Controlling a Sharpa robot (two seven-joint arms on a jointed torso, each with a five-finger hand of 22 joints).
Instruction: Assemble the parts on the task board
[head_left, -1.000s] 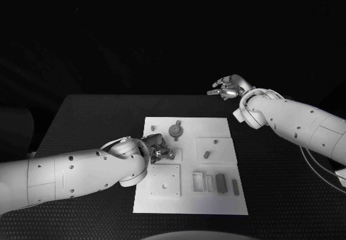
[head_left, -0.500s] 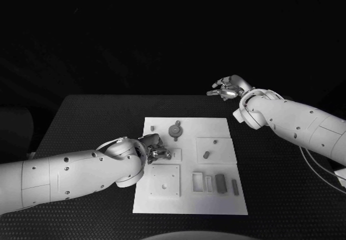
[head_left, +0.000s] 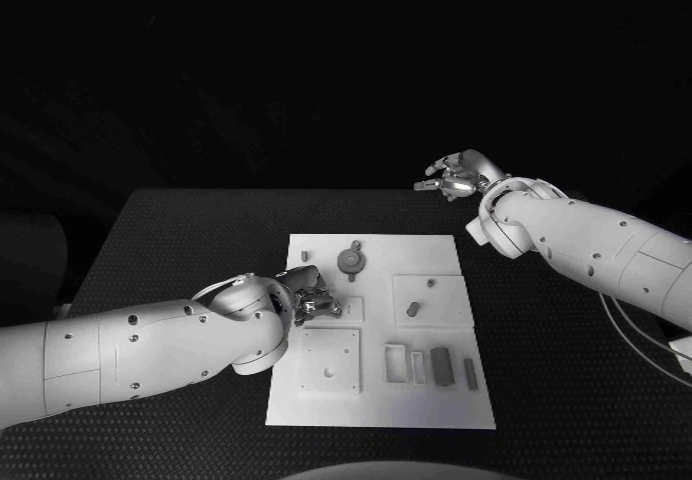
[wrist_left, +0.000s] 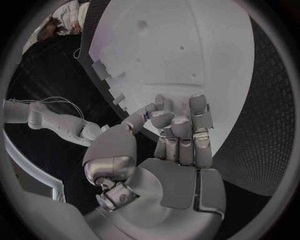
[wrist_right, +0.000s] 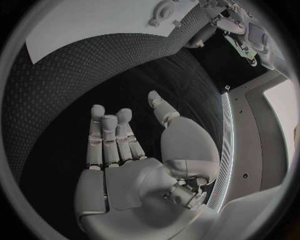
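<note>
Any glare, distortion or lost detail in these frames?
Head view: task board bright but readable, background black. Left wrist view: fisheye bends the board's edges, and glare washes out its surface beyond the left hand. Right wrist view: right hand evenly lit.

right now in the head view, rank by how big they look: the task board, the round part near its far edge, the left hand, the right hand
1. task board, by far the largest.
2. left hand and right hand: they look alike, and the right one sits farther from the camera, so no ranking.
3. round part, smallest.
</note>
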